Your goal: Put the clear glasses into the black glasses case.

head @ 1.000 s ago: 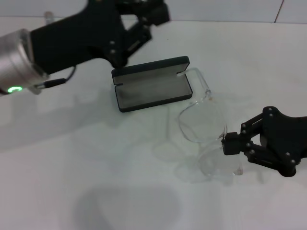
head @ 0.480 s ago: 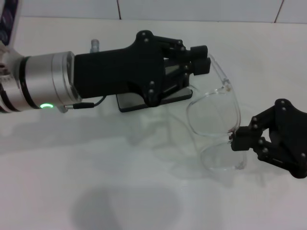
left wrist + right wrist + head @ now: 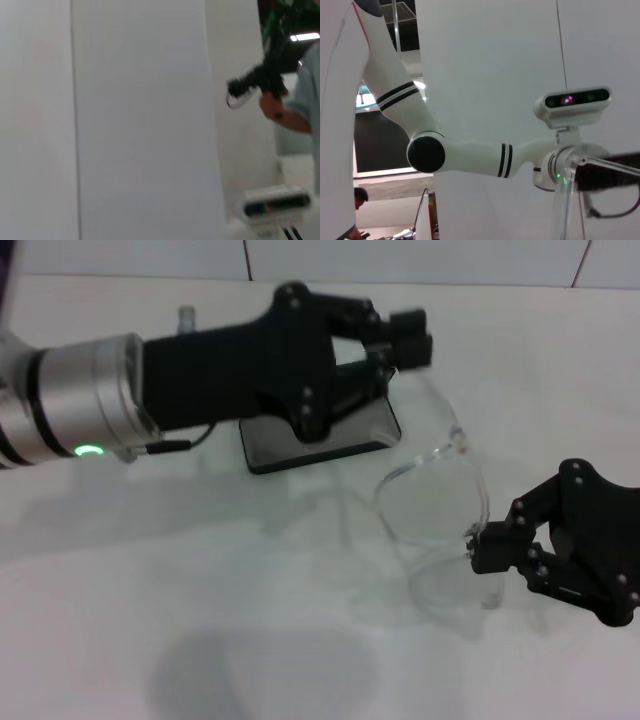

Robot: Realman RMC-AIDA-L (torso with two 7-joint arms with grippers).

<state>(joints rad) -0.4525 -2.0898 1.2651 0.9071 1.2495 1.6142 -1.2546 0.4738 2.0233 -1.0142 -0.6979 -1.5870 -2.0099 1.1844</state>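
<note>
The clear glasses (image 3: 432, 502) hang tilted well above the white table, right of the case. My right gripper (image 3: 478, 540) is shut on the bridge between the lenses. One clear arm runs up and back toward my left gripper (image 3: 408, 336), whose fingertips hover at that arm's far end; contact is unclear. The black glasses case (image 3: 268, 448) lies open with its grey lining up, mostly hidden beneath the left gripper's body. A clear strip of the glasses (image 3: 564, 200) shows close up in the right wrist view. The left wrist view shows none of the task's things.
A small grey post (image 3: 186, 315) stands on the white table (image 3: 200, 570) behind my left arm. The table's far edge meets a tiled wall at the back.
My left arm swung in from the back left and now covers most of the case. The right gripper raised the glasses, then brought them slightly leftward.
</note>
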